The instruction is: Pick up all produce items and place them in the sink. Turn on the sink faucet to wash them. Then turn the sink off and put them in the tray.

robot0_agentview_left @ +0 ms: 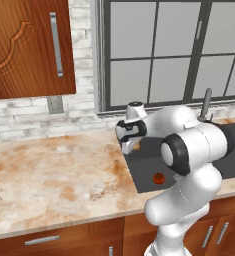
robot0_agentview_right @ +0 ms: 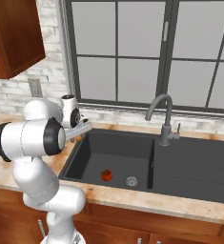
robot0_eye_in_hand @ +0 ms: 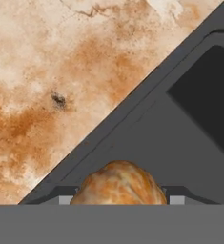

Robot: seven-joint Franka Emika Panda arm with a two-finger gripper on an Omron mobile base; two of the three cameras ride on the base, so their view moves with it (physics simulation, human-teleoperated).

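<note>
The sink (robot0_agentview_right: 189, 162) already has the red ball (robot0_agentview_right: 106, 175) near its drain (robot0_agentview_right: 131, 181). The gripper (robot0_agentview_left: 130, 143), over the basin's 9 o'clock rim, is apparently clenched on the tan ball (robot0_eye_in_hand: 119, 185); next, release it inside. The faucet (robot0_agentview_right: 164, 119) stands clear at 2 o'clock.
</note>
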